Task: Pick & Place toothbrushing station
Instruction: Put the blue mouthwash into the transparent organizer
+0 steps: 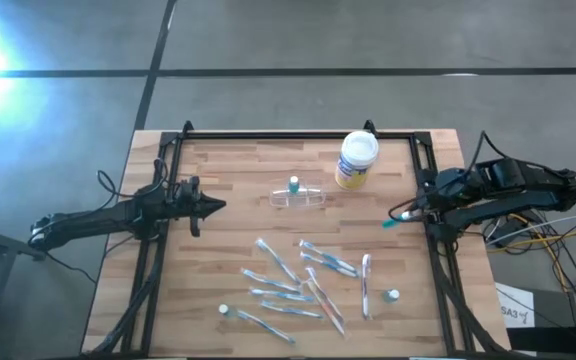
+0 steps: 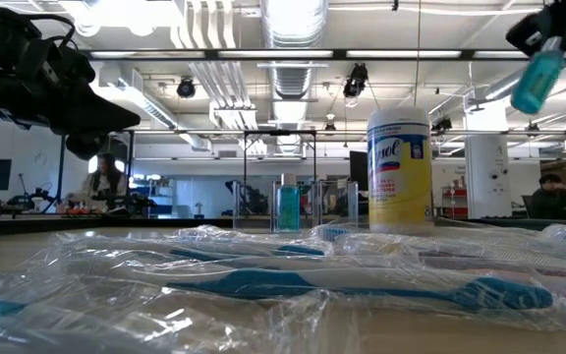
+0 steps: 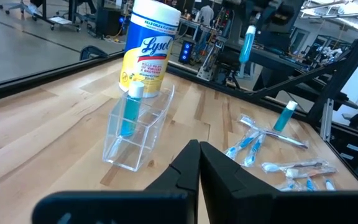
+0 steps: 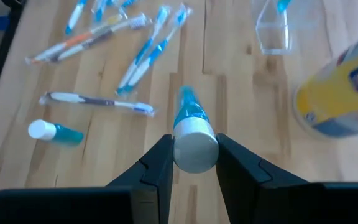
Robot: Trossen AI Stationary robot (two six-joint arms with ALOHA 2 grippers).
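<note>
Teal, white-capped toothpaste tube (image 4: 190,134) is gripped by the right gripper (image 1: 404,213) at right. Clear plastic toothbrushing station (image 1: 299,196) stands mid-table; transport there is required. Left gripper (image 1: 211,206) waits closed, left.

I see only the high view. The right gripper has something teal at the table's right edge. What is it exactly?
Observer: The right wrist view shows the right gripper shut on a small teal tube with a white cap.
Operator: Is the clear holder empty?
Observer: No. In the left wrist view the clear holder already has one teal tube standing upright in the middle.
Operator: And the left gripper, is it open?
Observer: The left gripper is shut and holds nothing; it points toward the holder.
</note>
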